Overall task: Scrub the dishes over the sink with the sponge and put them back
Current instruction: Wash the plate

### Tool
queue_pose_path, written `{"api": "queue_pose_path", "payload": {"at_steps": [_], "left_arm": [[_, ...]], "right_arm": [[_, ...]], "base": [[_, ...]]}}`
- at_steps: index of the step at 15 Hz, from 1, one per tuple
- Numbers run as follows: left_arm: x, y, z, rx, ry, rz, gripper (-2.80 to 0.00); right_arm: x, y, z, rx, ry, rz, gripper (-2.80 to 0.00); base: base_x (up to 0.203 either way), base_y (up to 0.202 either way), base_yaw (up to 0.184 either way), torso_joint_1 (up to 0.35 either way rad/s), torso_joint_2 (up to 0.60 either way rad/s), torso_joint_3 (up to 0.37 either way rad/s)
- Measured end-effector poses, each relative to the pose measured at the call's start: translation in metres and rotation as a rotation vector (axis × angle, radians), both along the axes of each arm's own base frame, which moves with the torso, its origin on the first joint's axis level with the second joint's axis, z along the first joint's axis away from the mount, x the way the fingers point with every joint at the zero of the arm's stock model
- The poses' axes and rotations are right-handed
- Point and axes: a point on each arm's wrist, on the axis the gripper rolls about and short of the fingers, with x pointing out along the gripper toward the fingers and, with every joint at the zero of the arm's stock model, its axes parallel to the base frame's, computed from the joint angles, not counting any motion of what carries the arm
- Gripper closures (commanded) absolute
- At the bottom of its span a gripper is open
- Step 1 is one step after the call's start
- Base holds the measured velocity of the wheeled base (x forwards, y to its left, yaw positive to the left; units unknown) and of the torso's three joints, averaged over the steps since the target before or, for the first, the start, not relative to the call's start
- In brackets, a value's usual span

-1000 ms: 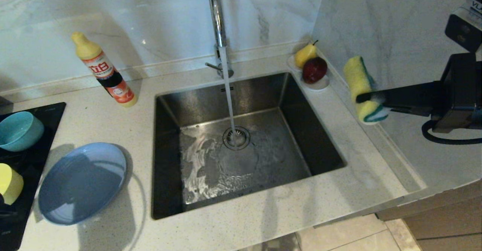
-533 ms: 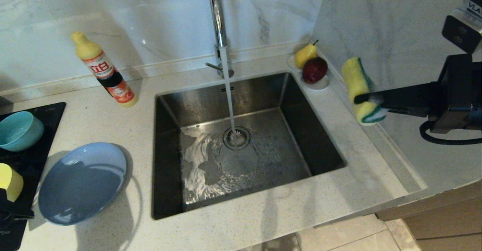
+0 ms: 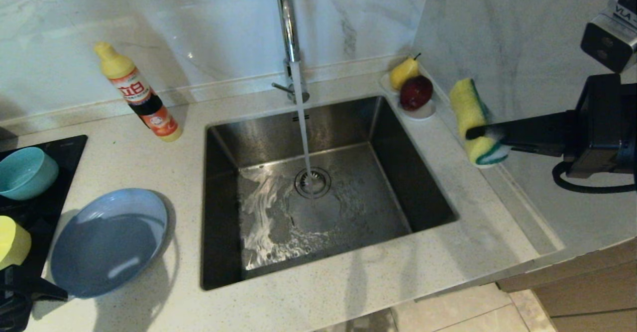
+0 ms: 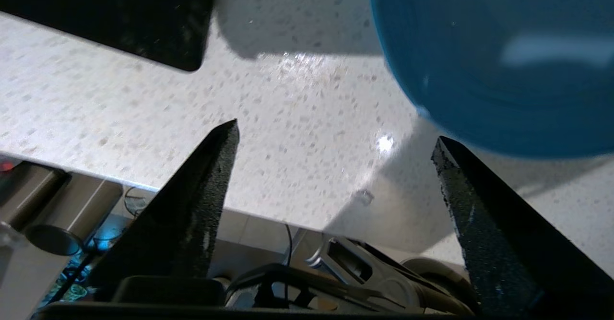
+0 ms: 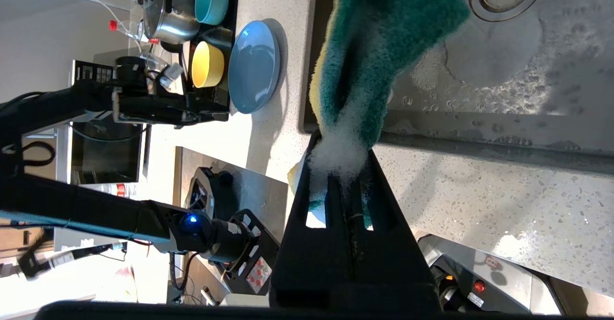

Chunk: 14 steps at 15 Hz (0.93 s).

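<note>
Fingers of the left gripper stand spread and empty at the plate's near-left rim, on the bench left of the sink. Right gripper pinches the sponge far right.

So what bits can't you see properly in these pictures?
- Yellow bowl: cut off by the head view's left edge.
- Left gripper: open, nearly out of the head view.
- Plate: only part shows in the left wrist view.
- Sponge: foam and the right gripper hide its pinched middle.
</note>
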Motion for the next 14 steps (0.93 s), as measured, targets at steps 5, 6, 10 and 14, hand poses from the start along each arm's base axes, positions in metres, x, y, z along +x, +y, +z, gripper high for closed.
{"api": "queue_pose_path", "payload": {"at_steps": [5,6,10,14], "left_arm": [[0.008,0.004,-0.012,-0.057,-0.042,-0.022,-2.8],[0.008,0.005,-0.014,-0.065,-0.041,-0.023,-2.8],[0.015,0.009,-0.023,-0.101,-0.076,-0.01,-2.8],[0.02,0.014,-0.032,-0.109,-0.086,0.008,-2.8]], "right_arm": [[0.0,0.0,0.0,0.0,0.0,0.0,0.0],[0.0,0.0,0.0,0.0,0.0,0.001,0.0],[0.0,0.0,0.0,-0.001,0.001,0.0,0.0],[0.002,0.002,-0.003,-0.004,0.007,0.003,0.0]], "base": [[0.0,0.0,0.0,0.0,0.0,0.0],[0.0,0.0,0.0,0.0,0.0,0.0],[0.0,0.0,0.0,0.0,0.0,0.0],[0.0,0.0,0.0,0.0,0.0,0.0]]}}
